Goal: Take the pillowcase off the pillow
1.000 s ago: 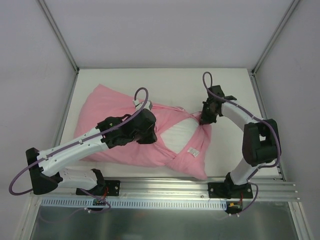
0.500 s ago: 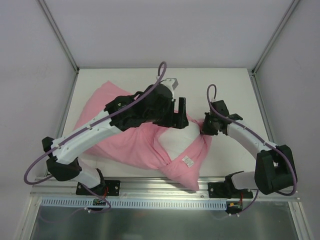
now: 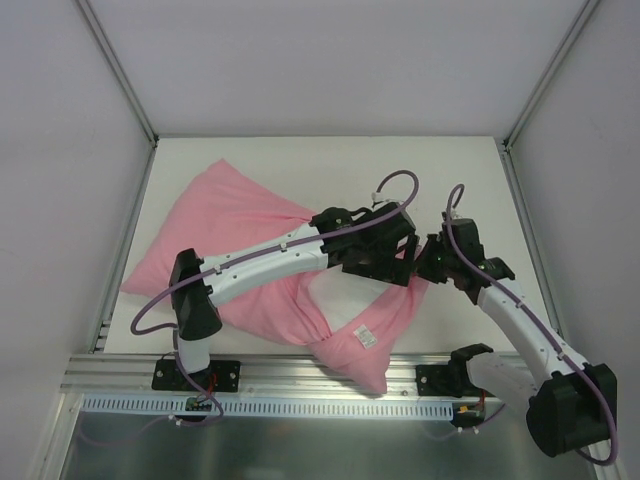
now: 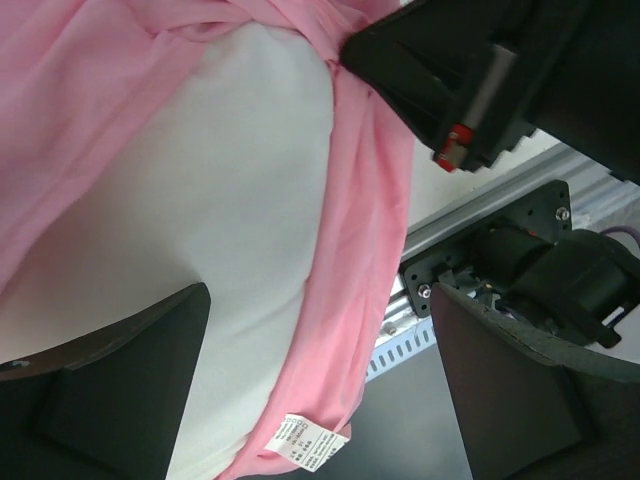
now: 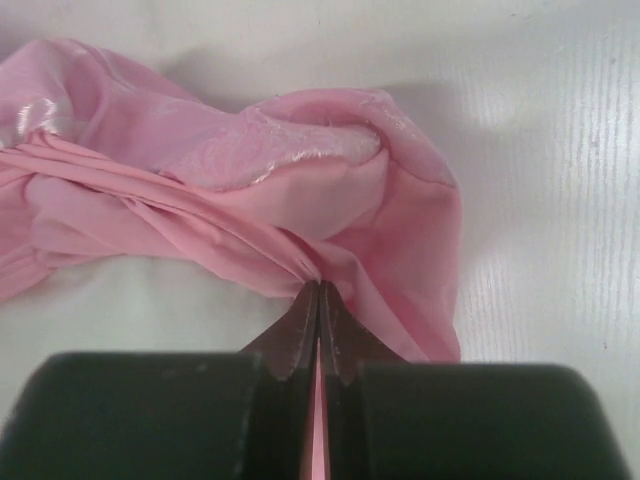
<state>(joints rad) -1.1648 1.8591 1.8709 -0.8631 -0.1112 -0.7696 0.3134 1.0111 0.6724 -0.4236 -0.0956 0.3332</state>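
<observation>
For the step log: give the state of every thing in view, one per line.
pillowcase: bunched and twisted, partly pulled open, wrapped around the pillow.
pillow: one white patch bare, the rest covered in pink.
left fingers: open, holding nothing, over the bare patch.
right fingers: shut on a fold of the pillowcase.

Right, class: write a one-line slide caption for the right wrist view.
Right gripper shut on a bunched fold of the pink pillowcase.
</observation>
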